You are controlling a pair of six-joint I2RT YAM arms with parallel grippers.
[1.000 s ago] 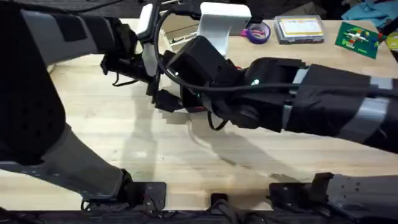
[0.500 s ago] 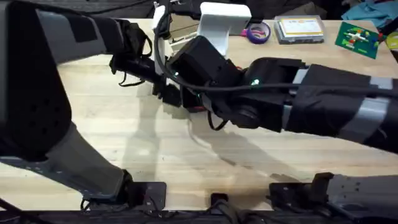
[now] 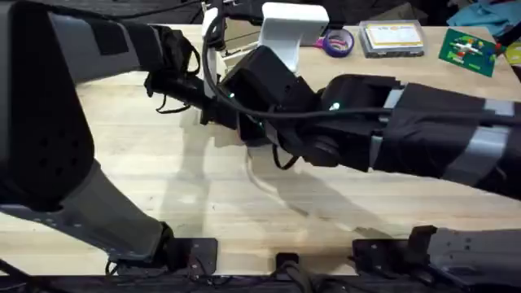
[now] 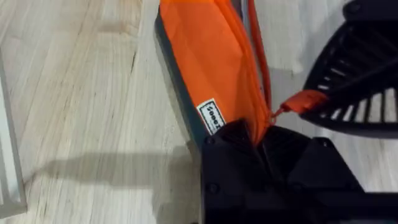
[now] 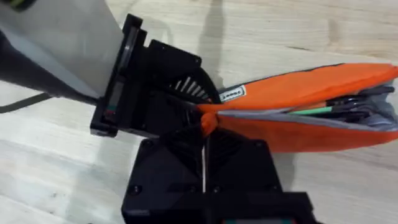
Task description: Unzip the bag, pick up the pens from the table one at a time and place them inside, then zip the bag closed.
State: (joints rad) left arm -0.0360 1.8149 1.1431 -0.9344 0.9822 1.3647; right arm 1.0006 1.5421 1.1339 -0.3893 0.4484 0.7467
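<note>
The left gripper (image 4: 258,146) has slid right to meet the right gripper (image 5: 203,127). Both are pinched on one orange bag (image 5: 311,112) lying mid-table (image 3: 163,187), the right on its pull tab. One green pen (image 5: 311,111) shows inside.

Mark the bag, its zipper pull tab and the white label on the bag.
bag (image 4: 208,56): left wrist view, on the orange fabric side.
zipper pull tab (image 4: 306,101): left wrist view, on the orange tab at the zipper's end.
white label (image 5: 231,94): right wrist view, on the small white tag's face.
</note>
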